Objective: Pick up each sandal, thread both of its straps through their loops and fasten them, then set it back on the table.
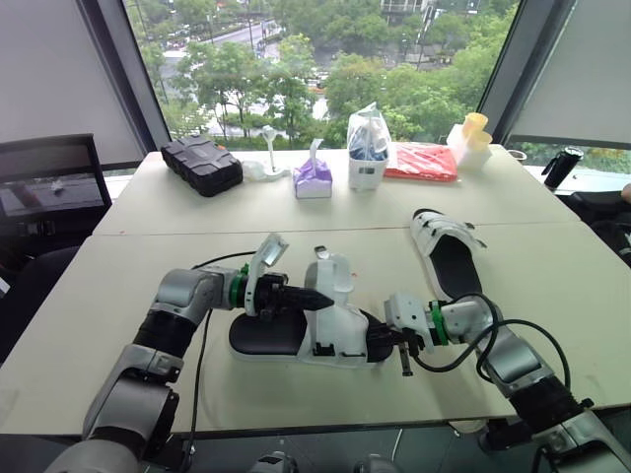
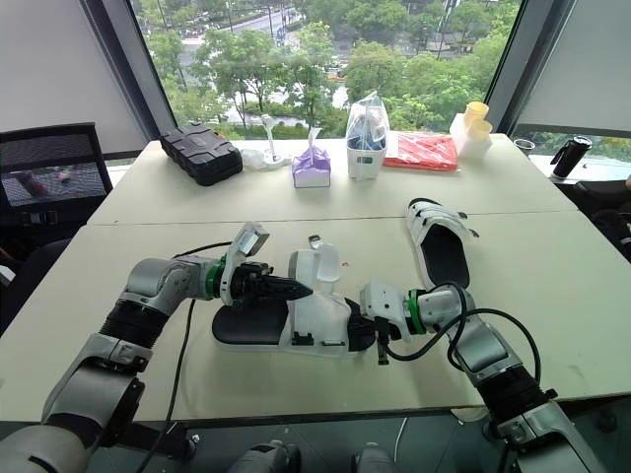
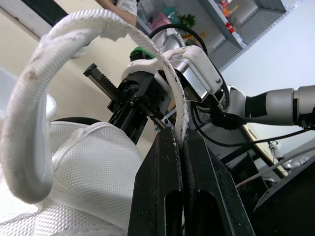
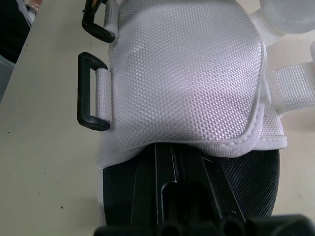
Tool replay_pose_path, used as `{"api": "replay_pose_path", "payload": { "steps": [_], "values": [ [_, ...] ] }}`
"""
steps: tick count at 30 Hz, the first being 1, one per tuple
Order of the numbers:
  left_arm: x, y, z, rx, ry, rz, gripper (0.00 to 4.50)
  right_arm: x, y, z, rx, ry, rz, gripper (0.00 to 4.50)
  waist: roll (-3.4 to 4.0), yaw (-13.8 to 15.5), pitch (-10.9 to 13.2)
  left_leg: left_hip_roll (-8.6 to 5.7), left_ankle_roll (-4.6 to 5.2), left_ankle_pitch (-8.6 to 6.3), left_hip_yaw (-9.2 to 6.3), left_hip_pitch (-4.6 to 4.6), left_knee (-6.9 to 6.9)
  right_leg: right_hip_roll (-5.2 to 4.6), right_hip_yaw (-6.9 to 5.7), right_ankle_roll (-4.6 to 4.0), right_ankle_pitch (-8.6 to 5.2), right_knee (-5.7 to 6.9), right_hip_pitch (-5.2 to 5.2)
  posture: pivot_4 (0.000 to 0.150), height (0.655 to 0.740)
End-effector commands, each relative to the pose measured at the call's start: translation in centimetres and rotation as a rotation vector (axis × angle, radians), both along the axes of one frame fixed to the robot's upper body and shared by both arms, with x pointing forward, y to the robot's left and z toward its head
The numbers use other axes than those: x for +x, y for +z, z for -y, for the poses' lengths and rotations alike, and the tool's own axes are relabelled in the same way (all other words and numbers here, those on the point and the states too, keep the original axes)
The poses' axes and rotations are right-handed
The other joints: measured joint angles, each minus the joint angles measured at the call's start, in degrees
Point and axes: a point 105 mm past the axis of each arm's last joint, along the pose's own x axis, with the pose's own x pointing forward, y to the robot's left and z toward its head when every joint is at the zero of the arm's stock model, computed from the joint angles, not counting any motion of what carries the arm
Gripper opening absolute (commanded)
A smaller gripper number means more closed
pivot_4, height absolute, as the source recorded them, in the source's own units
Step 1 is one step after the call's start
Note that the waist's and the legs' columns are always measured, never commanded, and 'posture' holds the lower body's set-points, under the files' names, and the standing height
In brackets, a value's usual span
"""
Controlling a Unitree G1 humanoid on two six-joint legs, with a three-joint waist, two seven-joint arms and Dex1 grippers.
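One sandal (image 1: 286, 337), black-soled with a white mesh upper, lies on the near table between my arms. My left gripper (image 1: 320, 299) is shut on one of its white straps (image 3: 167, 73), which arcs up above the upper. From the other end, my right gripper (image 1: 380, 342) reaches shut over the sole and in under the white flap (image 4: 192, 73). Two black loops (image 4: 88, 91) hang at the side of the flap with only their short white tabs through them. The second sandal (image 1: 449, 251) lies flat farther back on the right, away from both grippers.
Along the far table stand a black case (image 1: 202, 163), a purple tissue box (image 1: 314, 179), a clear bag (image 1: 368, 148), a red packet (image 1: 422, 161) and yellow cups (image 1: 474, 132). A black bottle (image 1: 560, 168) is at the far right. A chair (image 1: 49, 187) stands to the left.
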Motion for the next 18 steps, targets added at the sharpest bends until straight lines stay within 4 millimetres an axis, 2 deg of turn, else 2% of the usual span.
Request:
{"api": "replay_pose_path", "payload": {
  "steps": [1,18],
  "values": [
    [-0.03,0.80,0.07,-0.012,-0.019,0.042,0.03,-0.92,-3.06,1.03,-0.102,-0.023,-0.095,0.00,0.00,0.0,0.0,0.00,0.00,0.00,0.00,0.00,0.00,0.00,0.00,0.00,0.00,0.00,0.00,0.150,0.7400],
    [0.28,0.16,-0.26,0.014,-0.003,0.075,0.03,-0.89,-3.05,1.02,-0.100,-0.024,-0.095,0.00,0.00,0.0,0.0,0.00,0.00,0.00,0.00,0.00,0.00,0.00,0.00,-0.01,0.00,0.00,0.00,0.150,0.7400]
  ]
}}
